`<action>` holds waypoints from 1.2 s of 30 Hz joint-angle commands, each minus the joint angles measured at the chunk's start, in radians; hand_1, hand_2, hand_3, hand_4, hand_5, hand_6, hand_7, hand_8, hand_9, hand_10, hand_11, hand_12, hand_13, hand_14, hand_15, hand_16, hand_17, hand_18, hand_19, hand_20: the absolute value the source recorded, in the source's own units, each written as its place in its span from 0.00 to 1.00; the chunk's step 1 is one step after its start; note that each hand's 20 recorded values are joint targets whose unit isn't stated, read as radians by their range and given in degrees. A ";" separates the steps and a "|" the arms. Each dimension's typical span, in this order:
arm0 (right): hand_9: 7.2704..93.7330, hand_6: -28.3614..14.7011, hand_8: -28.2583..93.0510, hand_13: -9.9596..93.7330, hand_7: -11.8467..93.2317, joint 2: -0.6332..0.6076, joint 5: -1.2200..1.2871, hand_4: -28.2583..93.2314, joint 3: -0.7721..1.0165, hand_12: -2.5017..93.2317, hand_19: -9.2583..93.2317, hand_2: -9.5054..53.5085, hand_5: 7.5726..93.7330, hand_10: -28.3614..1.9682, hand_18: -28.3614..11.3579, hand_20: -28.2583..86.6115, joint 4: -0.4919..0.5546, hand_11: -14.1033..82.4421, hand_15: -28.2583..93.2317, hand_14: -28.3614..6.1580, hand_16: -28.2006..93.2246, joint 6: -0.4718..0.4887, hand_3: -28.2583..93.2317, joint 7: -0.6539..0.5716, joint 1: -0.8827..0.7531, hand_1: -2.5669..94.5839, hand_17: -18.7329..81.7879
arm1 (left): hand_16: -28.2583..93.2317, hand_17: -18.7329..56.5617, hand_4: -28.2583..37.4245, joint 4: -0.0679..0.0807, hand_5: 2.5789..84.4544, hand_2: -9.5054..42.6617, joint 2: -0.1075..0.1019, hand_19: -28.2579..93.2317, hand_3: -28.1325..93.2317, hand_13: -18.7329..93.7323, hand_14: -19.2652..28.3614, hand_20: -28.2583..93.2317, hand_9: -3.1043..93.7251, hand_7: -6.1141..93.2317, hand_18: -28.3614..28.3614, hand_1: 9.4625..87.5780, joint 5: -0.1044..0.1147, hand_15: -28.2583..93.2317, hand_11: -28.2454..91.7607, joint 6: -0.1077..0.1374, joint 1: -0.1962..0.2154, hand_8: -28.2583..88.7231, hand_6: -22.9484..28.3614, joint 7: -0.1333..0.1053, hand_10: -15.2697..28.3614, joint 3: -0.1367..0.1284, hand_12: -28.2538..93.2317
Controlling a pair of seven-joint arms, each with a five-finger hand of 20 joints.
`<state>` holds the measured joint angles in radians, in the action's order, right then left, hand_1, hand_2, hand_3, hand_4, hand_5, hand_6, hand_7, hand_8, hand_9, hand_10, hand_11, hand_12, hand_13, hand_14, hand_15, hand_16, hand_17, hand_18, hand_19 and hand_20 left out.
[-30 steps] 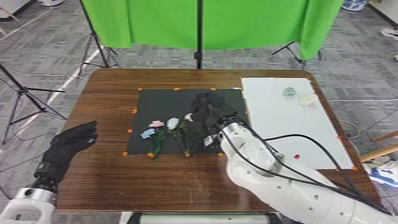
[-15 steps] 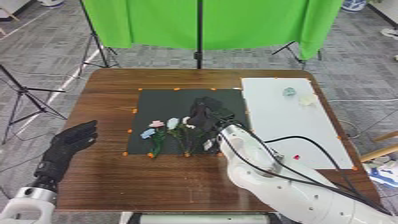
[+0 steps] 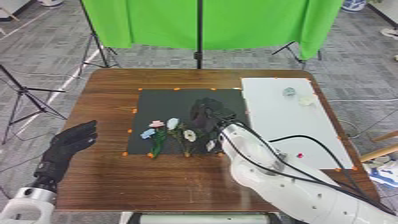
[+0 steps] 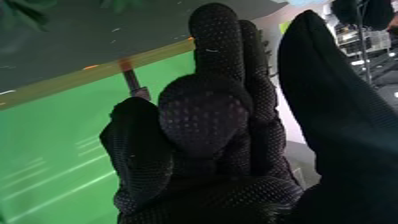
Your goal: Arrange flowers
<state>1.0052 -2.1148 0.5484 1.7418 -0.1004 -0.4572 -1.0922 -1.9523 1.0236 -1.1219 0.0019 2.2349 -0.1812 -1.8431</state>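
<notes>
Flowers [image 3: 190,135] on black mat [image 3: 164,104] near right hand [image 3: 207,112]

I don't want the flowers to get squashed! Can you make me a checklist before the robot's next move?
1. Pink flower, blue flower and round pale flower lying on the black mat: ok.
2. Right hand holding nothing: ok.
3. Left hand away from the flowers: ok, it is left of the black mat.
4. Right hand not pressing on any leaves: cannot tell, the hand and arm hide part of the mat.
5. Every little piece on the black mat: not ok, two pale bits lie on the white mat.
</notes>
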 commanded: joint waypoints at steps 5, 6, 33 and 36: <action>0.82 0.66 0.23 0.93 0.30 -0.141 -0.020 0.09 0.178 0.27 1.00 0.00 0.72 0.52 0.32 0.70 0.112 0.38 0.71 0.72 0.53 -0.155 0.77 -0.012 0.029 0.46 0.76 | 0.26 0.33 0.28 -0.009 0.48 0.01 0.013 0.33 0.77 0.44 0.74 0.41 0.41 0.20 0.76 0.36 -0.007 0.37 0.37 -0.001 0.022 0.19 0.50 0.011 0.61 -0.011 0.34; 0.82 0.66 0.23 0.93 0.30 -0.164 -0.030 0.09 0.198 0.27 1.00 0.00 0.72 0.52 0.32 0.70 0.113 0.38 0.71 0.72 0.53 -0.177 0.77 -0.024 0.034 0.46 0.76 | 0.26 0.33 0.28 -0.011 0.48 0.01 0.013 0.33 0.78 0.44 0.74 0.41 0.40 0.20 0.76 0.36 -0.007 0.37 0.37 -0.001 0.025 0.19 0.50 0.012 0.61 -0.013 0.34; 0.74 0.64 0.17 0.87 0.19 -0.281 -0.055 0.13 0.171 0.29 1.00 0.02 0.51 0.32 0.20 0.71 -0.346 0.34 0.77 0.53 0.51 0.265 0.72 -0.270 0.139 0.23 0.73 | 0.26 0.33 0.28 -0.020 0.48 0.01 0.020 0.33 0.77 0.44 0.74 0.41 0.40 0.20 0.76 0.36 -0.009 0.37 0.37 -0.006 0.041 0.19 0.50 0.017 0.61 -0.028 0.34; 0.77 0.66 0.16 0.89 0.21 -0.274 -0.051 0.13 0.171 0.28 1.00 0.00 0.54 0.35 0.23 0.72 -0.360 0.35 0.76 0.58 0.51 0.274 0.73 -0.283 0.123 0.27 0.75 | 0.26 0.33 0.28 -0.021 0.48 0.01 0.022 0.33 0.77 0.44 0.74 0.41 0.40 0.20 0.76 0.36 -0.008 0.37 0.37 -0.005 0.043 0.18 0.50 0.016 0.61 -0.030 0.34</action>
<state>0.7115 -2.1601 0.7298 1.4106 0.1603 -0.7103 -0.9195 -1.9692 1.0325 -1.1245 0.0023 2.2630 -0.1774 -1.8662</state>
